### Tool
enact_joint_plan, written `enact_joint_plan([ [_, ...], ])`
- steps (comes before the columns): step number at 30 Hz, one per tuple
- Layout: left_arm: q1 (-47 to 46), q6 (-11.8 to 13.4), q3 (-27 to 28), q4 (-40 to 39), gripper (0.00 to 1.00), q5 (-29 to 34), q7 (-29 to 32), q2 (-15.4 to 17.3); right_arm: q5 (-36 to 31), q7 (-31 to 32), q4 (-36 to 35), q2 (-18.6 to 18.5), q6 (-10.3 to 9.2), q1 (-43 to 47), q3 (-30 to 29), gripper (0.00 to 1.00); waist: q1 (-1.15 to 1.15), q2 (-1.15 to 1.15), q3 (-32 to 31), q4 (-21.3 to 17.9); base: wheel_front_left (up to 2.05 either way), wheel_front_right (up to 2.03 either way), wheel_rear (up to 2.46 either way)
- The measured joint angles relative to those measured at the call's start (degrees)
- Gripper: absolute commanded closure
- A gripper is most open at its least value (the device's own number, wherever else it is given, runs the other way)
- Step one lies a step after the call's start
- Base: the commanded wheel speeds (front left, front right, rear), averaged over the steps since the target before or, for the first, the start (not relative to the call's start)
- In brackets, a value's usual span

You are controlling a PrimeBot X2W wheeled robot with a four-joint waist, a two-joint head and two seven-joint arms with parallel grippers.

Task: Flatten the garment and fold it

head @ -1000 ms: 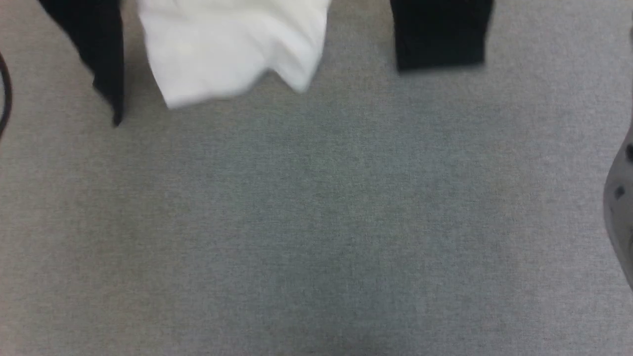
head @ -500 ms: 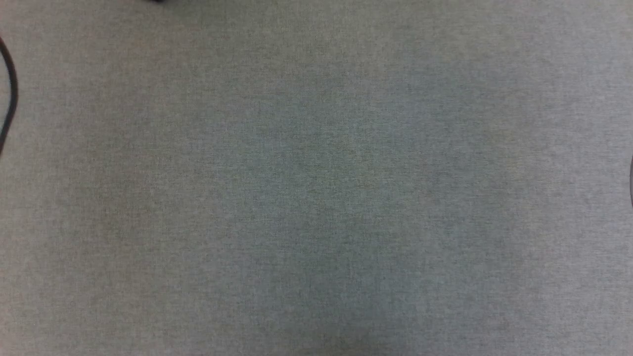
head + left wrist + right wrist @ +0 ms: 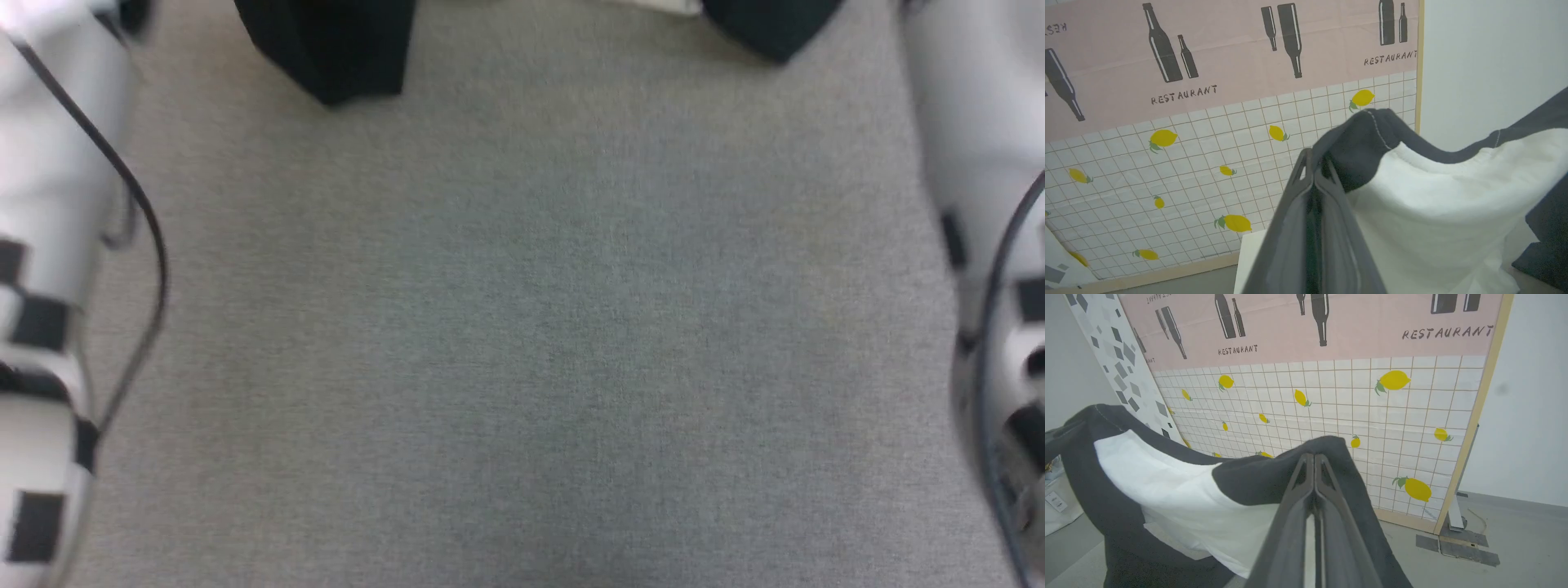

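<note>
Left wrist view shows left gripper (image 3: 1314, 158) clamped on the garment (image 3: 1433, 196); right gripper (image 3: 1313, 458) grips it too.

**Lighting and image quality, three views.** Light is diffuse and even indoors, with no glare and no hard-edged shadows.

**Head view:** motion blur smears the left forearm (image 3: 41, 163), the right forearm (image 3: 971, 122) and the dark ends of the garment (image 3: 326, 41). The grey surface (image 3: 522, 327) carries a faint, broad shadow at its middle.

**Left wrist view:** the left gripper (image 3: 1312, 157) is dim and soft, close to the lens. The garment's white part, just right of its tips, is bright with gently shaded folds. The printed backdrop (image 3: 1208, 122) beyond the tips is legible.

**Right wrist view:** the right gripper (image 3: 1314, 457) is sharper. The garment left of it shows soft shading, and backdrop lines beyond it lean toward the edges, a wide-angle effect.
</note>
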Motion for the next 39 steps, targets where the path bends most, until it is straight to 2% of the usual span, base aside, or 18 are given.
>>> enact_joint_plan([
  [6,13.7,-0.1,-2.5,-4.3,1.00,-4.4,-0.2,-0.4,6.7,-0.9,-7.8,-2.0,0.00,18.0,1.5,1.00,0.00,0.00,-6.2,0.9,0.00,0.00,0.00],
  [10,25.2,-0.1,-4.1,-10.3,1.00,-7.2,-0.2,-0.3,10.9,-0.4,-15.5,-3.4,0.00,32.0,0.3,1.00,-0.01,0.00,-10.8,1.5,0.00,0.00,0.00],
  [14,37.5,0.0,-5.5,-18.3,1.00,-9.9,0.4,0.6,12.6,1.2,-22.8,-3.7,0.00,46.2,-2.0,1.00,-0.01,0.00,-15.0,1.9,0.00,0.00,0.00],
  [20,54.2,2.5,-7.5,-29.9,1.00,-14.6,4.8,3.6,12.6,5.4,-32.0,-3.0,-0.01,64.3,-7.3,1.00,-0.01,0.00,-19.8,2.4,0.00,0.00,0.00],
  [28,68.6,6.2,-9.5,-41.0,1.00,-22.4,15.9,10.4,9.3,16.4,-41.2,-2.4,0.00,79.8,-8.9,1.00,-0.01,0.00,-22.1,2.2,0.00,0.00,0.00],
  [33,73.3,9.4,-11.3,-45.4,1.00,-26.5,24.4,14.0,7.2,26.0,-45.5,-4.4,0.00,85.0,-7.6,1.00,-0.01,0.00,-22.8,2.0,0.00,0.00,0.00],
  [39,75.3,13.2,-12.7,-49.0,1.00,-29.2,32.1,16.7,4.5,37.8,-49.5,-7.4,0.00,88.0,-4.6,1.00,-0.01,0.00,-22.9,2.1,0.00,0.00,0.00],
])
